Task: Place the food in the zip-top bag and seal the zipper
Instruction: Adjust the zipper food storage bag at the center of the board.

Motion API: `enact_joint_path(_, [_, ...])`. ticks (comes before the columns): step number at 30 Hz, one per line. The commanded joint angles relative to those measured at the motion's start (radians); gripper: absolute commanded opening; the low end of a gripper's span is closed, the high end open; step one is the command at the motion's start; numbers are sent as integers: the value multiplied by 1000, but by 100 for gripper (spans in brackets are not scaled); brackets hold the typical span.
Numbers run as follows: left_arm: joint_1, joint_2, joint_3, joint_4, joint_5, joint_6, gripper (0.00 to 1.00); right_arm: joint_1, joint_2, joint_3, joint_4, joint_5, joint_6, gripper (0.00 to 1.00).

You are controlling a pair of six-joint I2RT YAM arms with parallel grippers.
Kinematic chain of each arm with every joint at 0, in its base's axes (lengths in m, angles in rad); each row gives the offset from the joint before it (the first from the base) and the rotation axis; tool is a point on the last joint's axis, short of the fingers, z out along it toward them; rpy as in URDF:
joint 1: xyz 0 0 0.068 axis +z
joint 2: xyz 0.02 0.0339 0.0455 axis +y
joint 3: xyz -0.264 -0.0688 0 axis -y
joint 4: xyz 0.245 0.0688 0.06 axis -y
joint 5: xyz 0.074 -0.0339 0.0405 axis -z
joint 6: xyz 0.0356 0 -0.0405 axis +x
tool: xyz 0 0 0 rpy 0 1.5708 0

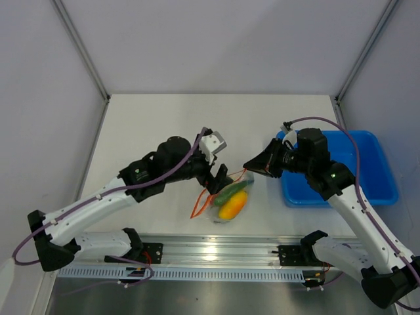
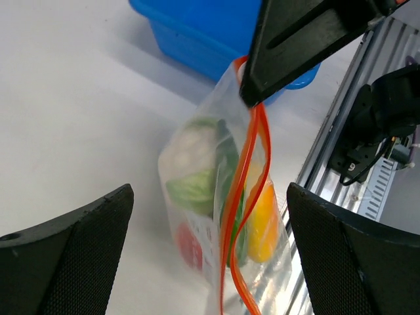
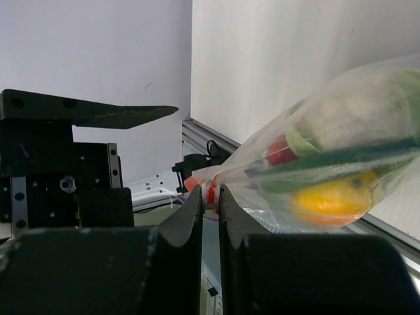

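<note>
The zip-top bag (image 1: 228, 199) hangs tilted just over the table, with the food inside: a yellow-orange fruit (image 1: 233, 207), green pieces (image 2: 191, 186) and a red bit (image 2: 188, 245). My right gripper (image 3: 210, 195) is shut on the upper end of the orange-red zipper (image 2: 247, 177) and holds the bag up by it. In the left wrist view the zipper's two strips lie together near that grip and part lower down. My left gripper (image 2: 210, 259) is open wide, with one finger on each side of the bag and touching neither side.
A blue tray (image 1: 374, 172) stands on the table to the right, behind the right arm. The aluminium rail (image 1: 216, 249) with both arm bases runs along the near edge, close under the bag. White walls enclose the table on three sides.
</note>
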Motion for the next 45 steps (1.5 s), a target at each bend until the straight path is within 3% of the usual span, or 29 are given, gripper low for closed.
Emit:
enact_joint_path(1, [-32,73,81,61,3,112,99,12,-17,38,19,5,12,0])
enact_joint_path(7, [-95,168,146,73,-16,126,100,15,-37,12,27,35,37,0])
enact_joint_path(10, [-135,184,103,110,-124,91,100,15,-53,-1,36,51,54,0])
enact_joint_path(14, [-225,195,29,202,-370,78,100,15,-60,-12,42,61,72,0])
enact_joint_path(15, [-242,201,20,217,-488,80,99,13,-63,-17,45,62,75,0])
enact_joint_path(18, [-256,239,0,236,-584,16,99,13,-69,-29,56,64,86,0])
enact_joint_path(22, [-258,282,-6,238,-599,-18,98,15,-77,-43,65,75,100,0])
enact_joint_path(25, [-256,297,-6,224,-580,-32,91,13,-79,-46,56,76,91,0])
enact_joint_path(28, [-243,276,-20,231,-528,-49,68,15,-80,-48,46,85,72,1])
enact_joint_path(29, [-227,270,-23,227,-477,-55,49,15,-79,-52,46,82,68,3])
enact_joint_path(32, [-183,248,-29,208,-327,-76,22,13,-76,-63,62,68,60,31])
enact_joint_path(33, [-174,245,-31,202,-302,-96,18,15,-73,-61,58,61,54,45])
enact_joint_path(36, [-134,224,-49,184,-218,-130,1,13,-68,-46,24,59,16,69])
enact_joint_path(38, [-108,202,-64,182,-182,-141,0,12,-69,-40,6,53,-47,74])
enact_joint_path(41, [-73,175,-77,172,-68,-158,1,4,-74,-29,-52,50,-160,99])
enact_joint_path(45, [-14,159,-73,155,116,-169,1,-4,-106,-70,-60,90,-276,99])
